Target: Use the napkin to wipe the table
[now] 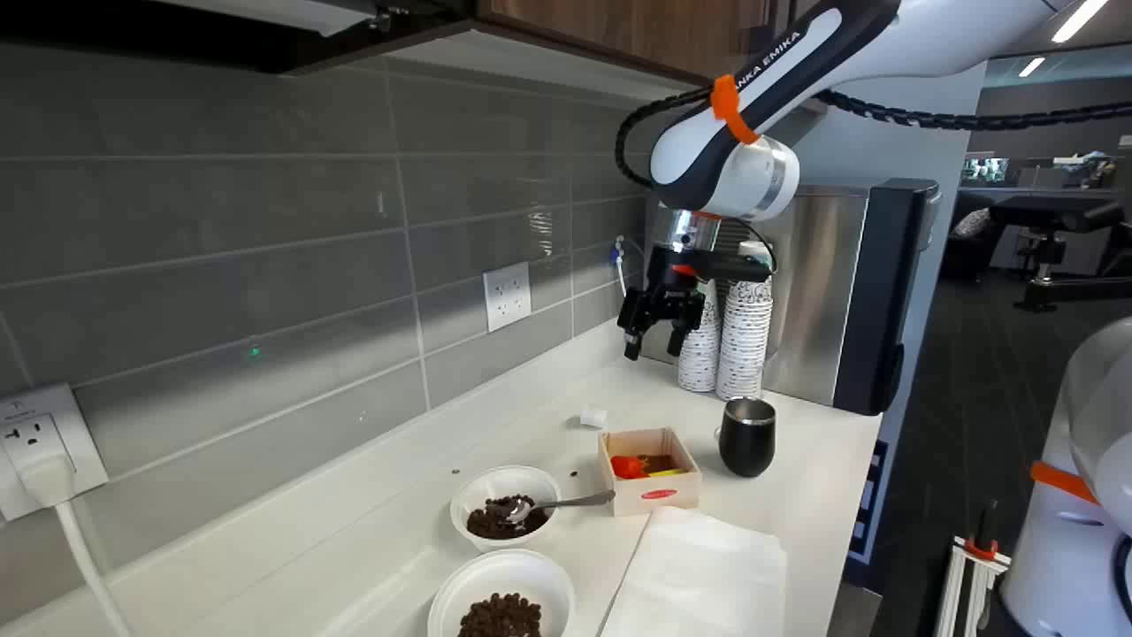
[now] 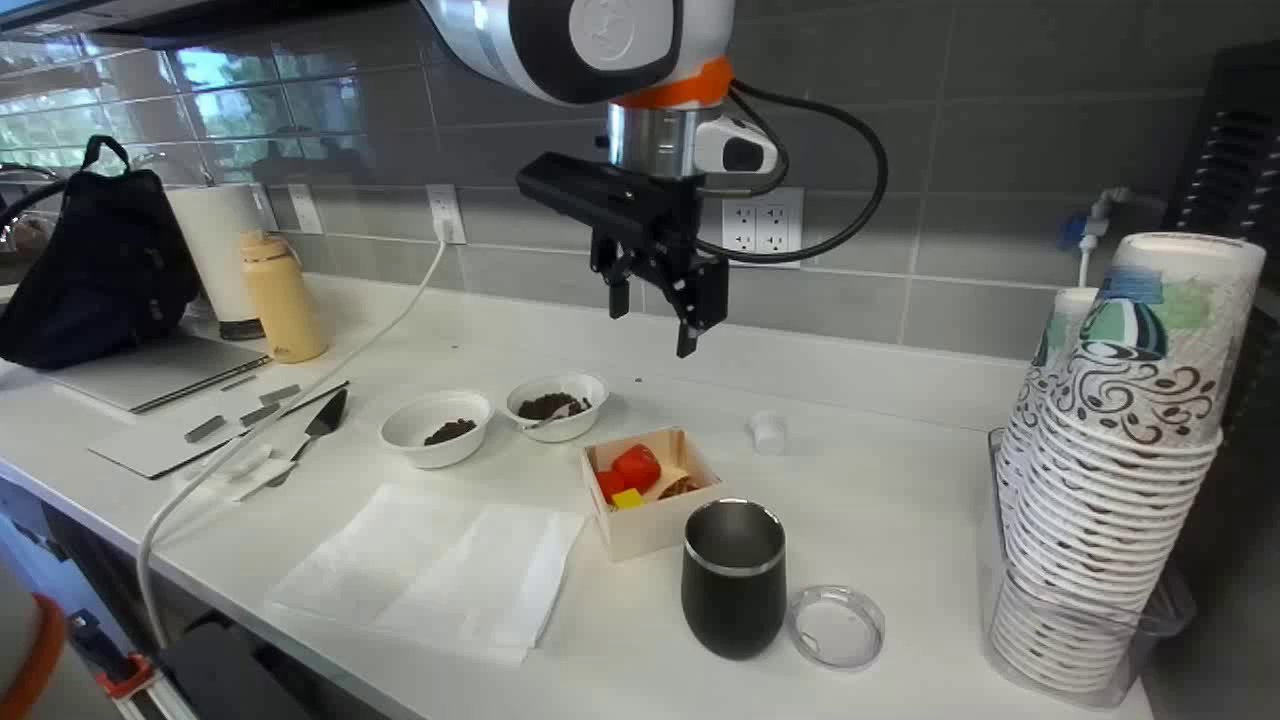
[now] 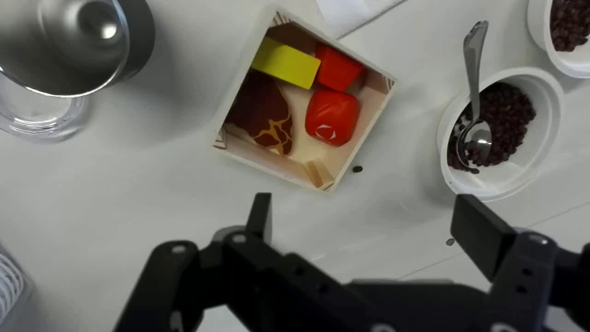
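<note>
Well, I judge this to be the approach, no wiping begun: my black two-fingered gripper (image 2: 653, 322) hangs high, spread and empty, on the side of the small pale wooden box (image 2: 655, 525) toward the grey tiled wall (image 1: 265, 195). The plain white, flat, squarish napkin (image 2: 440, 570) lies near that box, on the side away from the tall stacks of patterned paper cups (image 2: 1100, 490); whether a corner touches the box I can't tell. Next I'd swing past the box, come down on the napkin's edge and pinch it; so thin a sheet may slip from a shallow grab. On the smooth off-white surface (image 2: 900, 530) dark specks (image 3: 357, 169) show, one just beside the box, a likely target. Near the box stand a black tumbler (image 2: 733, 600) and two round white bowls (image 2: 437, 458); well beyond it rises a steel-sided machine (image 1: 814, 292).
</note>
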### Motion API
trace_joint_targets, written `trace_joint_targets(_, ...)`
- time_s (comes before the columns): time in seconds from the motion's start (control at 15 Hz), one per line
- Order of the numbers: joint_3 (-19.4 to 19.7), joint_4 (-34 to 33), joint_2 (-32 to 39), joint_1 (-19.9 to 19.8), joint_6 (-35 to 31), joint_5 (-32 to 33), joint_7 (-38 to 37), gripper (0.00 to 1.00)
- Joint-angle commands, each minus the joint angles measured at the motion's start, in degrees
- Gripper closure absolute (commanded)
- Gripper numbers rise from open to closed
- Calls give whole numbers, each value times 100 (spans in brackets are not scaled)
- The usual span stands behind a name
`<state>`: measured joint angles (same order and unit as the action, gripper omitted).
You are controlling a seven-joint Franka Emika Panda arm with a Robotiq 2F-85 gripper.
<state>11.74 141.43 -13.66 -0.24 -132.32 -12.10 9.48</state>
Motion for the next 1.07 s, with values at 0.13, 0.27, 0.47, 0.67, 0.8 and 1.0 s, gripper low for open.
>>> trace_joint_targets(0.13,-135,-10,5,-138,20,-38,26,0)
trace_joint_targets(0.27,-135,-10,5,-138,20,-38,26,0)
trace_joint_targets(0.47,-246,224,-111,-122,-129,28,4,0)
trace_joint_targets(0.67,-442,609,-380,-57,-292,-4,-43,0)
trace_joint_targets(0.8,-593,894,-635,16,-355,-14,9,0)
trace_joint_targets(1.0,-836,1356,-1310,213,-252,-19,95,0)
